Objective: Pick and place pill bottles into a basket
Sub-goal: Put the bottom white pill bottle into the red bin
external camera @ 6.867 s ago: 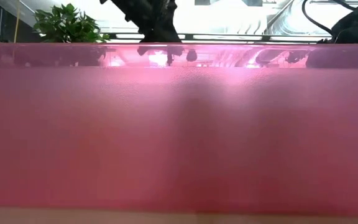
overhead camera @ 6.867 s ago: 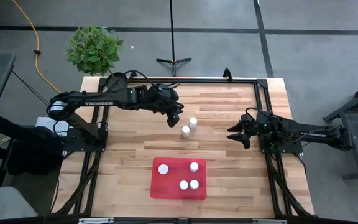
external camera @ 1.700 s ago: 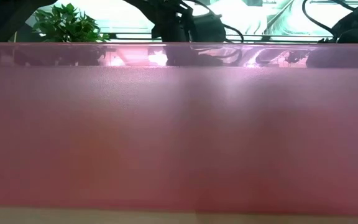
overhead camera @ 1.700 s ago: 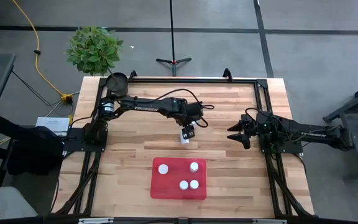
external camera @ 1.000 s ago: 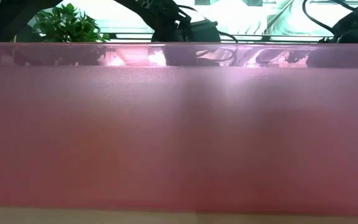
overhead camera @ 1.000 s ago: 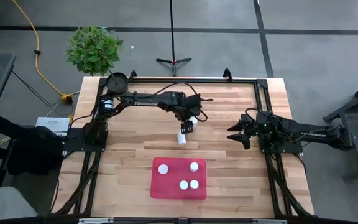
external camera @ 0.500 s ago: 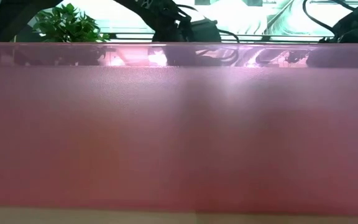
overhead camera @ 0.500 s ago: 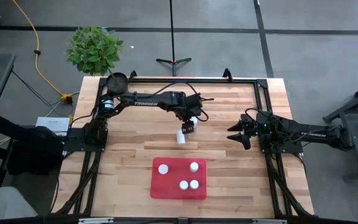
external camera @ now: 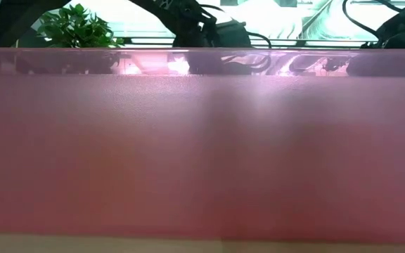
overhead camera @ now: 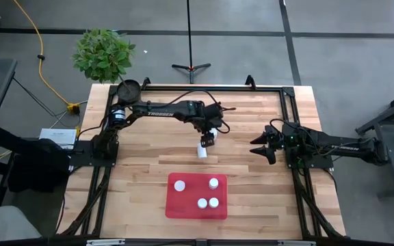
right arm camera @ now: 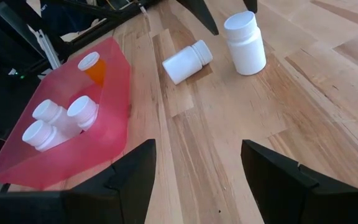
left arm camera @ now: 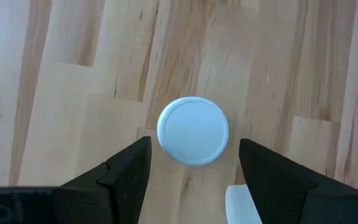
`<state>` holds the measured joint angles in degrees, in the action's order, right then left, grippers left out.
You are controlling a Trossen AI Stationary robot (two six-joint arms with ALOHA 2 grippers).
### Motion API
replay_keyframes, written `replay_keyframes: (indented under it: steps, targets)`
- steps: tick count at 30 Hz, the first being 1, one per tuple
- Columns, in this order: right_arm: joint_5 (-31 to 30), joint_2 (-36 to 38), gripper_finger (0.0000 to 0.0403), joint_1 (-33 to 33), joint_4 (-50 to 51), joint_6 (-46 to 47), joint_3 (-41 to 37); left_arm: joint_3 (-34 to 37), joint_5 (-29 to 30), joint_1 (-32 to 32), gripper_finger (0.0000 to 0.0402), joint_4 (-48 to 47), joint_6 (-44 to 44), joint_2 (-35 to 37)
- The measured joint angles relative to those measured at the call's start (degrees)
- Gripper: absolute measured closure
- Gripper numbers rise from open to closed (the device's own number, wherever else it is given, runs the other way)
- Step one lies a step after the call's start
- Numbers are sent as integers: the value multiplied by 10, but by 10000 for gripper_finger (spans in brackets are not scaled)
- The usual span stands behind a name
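Observation:
One white pill bottle (right arm camera: 187, 61) lies on its side on the wood near the table's middle. A second white bottle (right arm camera: 245, 42) stands upright just beyond it, toward the far edge. My left gripper (overhead camera: 208, 141) hangs open above the upright bottle, slanting down, with its fingers (left arm camera: 129, 165) on either side and apart from it. The red basket (overhead camera: 183, 208) sits near the front edge and holds several bottles (right arm camera: 55, 121), one of them amber. My right gripper (overhead camera: 260, 147) waits open at the table's right.
The basket's red wall (external camera: 202, 154) fills the low view. A dark round pot (overhead camera: 128, 89) stands at the far left corner, and a potted plant (overhead camera: 103, 53) is on the floor beyond it. Black frame rails (overhead camera: 289, 123) border the table. Bare wood lies between the bottles and the basket.
Within the last second the lying bottle has rolled a little to the right. Shortly before that, my left gripper drew back a little toward the far edge, away from the bottle that now lies on its side.

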<state>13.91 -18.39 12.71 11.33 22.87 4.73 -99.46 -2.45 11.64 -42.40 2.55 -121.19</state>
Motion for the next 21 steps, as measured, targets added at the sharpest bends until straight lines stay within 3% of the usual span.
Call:
replay_keyframes:
  steps: [21]
  targets:
    - [0, 0, 176, 0, 0, 0, 0, 0, -11, 0, 126, 38, -2, -4]
